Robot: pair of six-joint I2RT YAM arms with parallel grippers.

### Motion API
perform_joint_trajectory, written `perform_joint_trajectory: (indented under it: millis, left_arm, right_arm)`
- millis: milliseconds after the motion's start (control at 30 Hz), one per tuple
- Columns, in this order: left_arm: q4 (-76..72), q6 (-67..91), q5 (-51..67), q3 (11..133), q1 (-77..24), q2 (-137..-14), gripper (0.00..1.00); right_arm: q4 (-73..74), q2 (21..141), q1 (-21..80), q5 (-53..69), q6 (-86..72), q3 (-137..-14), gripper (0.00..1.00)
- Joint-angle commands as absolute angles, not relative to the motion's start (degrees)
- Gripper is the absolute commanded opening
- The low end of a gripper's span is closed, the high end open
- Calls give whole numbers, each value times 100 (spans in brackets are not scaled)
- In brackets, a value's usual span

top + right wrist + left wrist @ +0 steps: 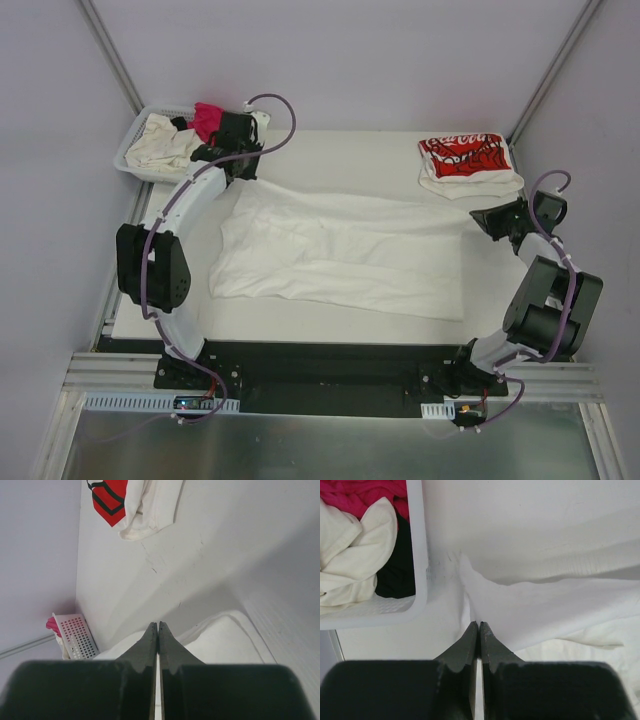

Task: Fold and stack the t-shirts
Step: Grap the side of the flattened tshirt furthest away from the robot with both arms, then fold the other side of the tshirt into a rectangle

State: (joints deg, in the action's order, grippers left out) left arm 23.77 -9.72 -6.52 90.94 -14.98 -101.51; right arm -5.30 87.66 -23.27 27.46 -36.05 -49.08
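L gripper [478,625] was shut, tips at far-left edge of plain white shirt [340,250], which lay spread mid-table; corner pinched. R gripper [158,625] was shut, holding shirt's far-right corner. Judged: keep both shut on held corners, lift evenly, fold w/o dragging.

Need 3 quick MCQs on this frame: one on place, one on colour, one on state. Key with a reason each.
1. Where is the red-print shirt?
A) draped on the left arm
B) far right corner of the table
C) near edge, by the arm bases

2. Besides cream cloth and black cloth, what colour is in the basket?
A) magenta
B) blue
C) green

3. How is the large white shirt?
A) spread out mid-table
B) balled up
C) hanging from the right pincer

Key:
1 B, it sits folded at the far right in the top view.
2 A, magenta cloth shows at the basket's far end.
3 A, it lies open across the table's middle.
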Motion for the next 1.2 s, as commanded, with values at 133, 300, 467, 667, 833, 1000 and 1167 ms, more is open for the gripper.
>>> perform_joint_trajectory:
  millis: [133, 300, 467, 667, 833, 1000, 1167]
  left_arm:
    - [2294, -686, -633, 8710, -1538, -9694, 0]
    - [2303, -528, -589, 8570, -1547, -9668, 0]
    - [2303, -431, -545, 8438, -1591, -9589, 0]
    - [2303, -211, -545, 8280, -1652, -9510, 0]
    - [2294, -9, -615, 8078, -1731, -9413, 0]
    - [2241, -9, -694, 7884, -1784, -9290, 0]
    - [2250, -9, -817, 7796, -1793, -9141, 0]
  right_arm:
    - [-589, 8350, -2399, 2777, -3621, -4694, 1]
    - [-519, 8218, -2400, 2742, -3604, -4544, 1]
    - [-387, 8025, -2399, 2654, -3568, -4316, 1]
    - [-238, 7823, -2382, 2540, -3577, -4096, 1]
    - [-53, 7559, -2373, 2409, -3542, -3955, 1]
    - [211, 7409, -2364, 2364, -3402, -3999, 1]
    - [395, 7391, -2364, 2312, -3305, -3973, 1]
